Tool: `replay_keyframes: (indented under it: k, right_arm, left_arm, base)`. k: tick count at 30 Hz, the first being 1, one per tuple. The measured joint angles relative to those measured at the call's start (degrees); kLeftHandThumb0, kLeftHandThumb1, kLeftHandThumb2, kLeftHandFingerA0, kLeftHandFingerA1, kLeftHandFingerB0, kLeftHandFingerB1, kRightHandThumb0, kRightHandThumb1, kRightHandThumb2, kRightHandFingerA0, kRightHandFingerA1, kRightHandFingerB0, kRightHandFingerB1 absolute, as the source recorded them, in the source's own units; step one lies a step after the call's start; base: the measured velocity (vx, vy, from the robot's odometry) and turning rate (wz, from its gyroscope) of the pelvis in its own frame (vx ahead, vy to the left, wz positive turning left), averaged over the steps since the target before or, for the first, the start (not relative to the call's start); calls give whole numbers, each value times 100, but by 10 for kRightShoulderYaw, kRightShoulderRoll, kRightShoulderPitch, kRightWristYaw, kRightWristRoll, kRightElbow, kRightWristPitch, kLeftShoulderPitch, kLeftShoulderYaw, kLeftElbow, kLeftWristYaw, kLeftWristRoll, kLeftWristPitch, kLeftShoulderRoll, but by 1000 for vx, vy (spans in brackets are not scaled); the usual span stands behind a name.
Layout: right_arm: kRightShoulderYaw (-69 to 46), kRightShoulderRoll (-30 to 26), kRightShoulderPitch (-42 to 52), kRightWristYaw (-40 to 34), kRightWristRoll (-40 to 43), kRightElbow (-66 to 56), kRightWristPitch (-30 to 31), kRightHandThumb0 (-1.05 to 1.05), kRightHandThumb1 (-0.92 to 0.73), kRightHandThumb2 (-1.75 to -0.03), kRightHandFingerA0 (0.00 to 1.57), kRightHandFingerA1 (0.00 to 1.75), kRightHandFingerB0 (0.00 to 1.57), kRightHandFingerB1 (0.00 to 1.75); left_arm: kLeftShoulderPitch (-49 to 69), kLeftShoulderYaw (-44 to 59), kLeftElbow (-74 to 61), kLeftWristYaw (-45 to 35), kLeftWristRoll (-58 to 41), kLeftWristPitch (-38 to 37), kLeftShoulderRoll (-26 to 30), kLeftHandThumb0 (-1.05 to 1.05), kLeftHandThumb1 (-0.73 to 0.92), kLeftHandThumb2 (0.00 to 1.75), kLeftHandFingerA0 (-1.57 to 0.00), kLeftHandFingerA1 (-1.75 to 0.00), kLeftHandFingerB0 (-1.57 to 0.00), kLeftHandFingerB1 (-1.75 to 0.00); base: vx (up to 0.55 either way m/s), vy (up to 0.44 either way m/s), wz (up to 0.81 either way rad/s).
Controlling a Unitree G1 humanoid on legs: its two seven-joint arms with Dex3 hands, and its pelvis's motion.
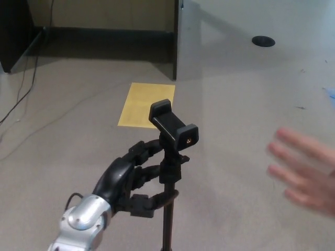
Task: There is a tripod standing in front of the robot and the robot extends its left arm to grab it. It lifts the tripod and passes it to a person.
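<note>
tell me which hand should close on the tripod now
Left. The left hand is already at the tripod, its fingers spread around the pole just under the phone clamp. No right hand is in view; a person's hand waits at right.

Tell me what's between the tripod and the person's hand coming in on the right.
Nothing: in the head view only bare grey floor separates the tripod from the person's hand. The left hand is at the pole's opposite side.
</note>
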Motion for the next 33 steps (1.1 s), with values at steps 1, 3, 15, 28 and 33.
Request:
replay_keyframes:
  k: [1,3,15,28,33]
  right_arm:
    - [0,0,0,1,0,0,0,-40,-72,-62,50,36,32,31]
    - [0,0,0,3,0,-1,0,-41,-72,-62,50,36,33,31]
    - [6,5,-9,1,-4,5,1,-42,-72,-62,53,37,34,31]
    - [14,7,-10,-3,-7,-4,-1,-44,-70,-61,54,37,34,31]
    - [17,7,-16,-2,-8,-8,7,-39,-71,-62,55,38,34,32]
  left_arm:
    - [0,-2,1,1,0,0,-2,-58,40,66,-23,-43,-9,-31]
    - [0,-5,2,5,1,0,-7,-58,40,66,-24,-43,-9,-31]
    - [-9,-3,31,25,1,34,-34,-58,40,66,-21,-41,-8,-33]
    - [-71,10,179,50,13,43,-31,-59,41,69,-24,-43,-7,-30]
    - [-103,2,225,60,25,38,-26,-58,41,67,-22,-40,-8,-30]
  base:
    - [0,0,0]
    - [0,0,0]
    - [0,0,0]
    - [0,0,0]
    - [0,0,0]
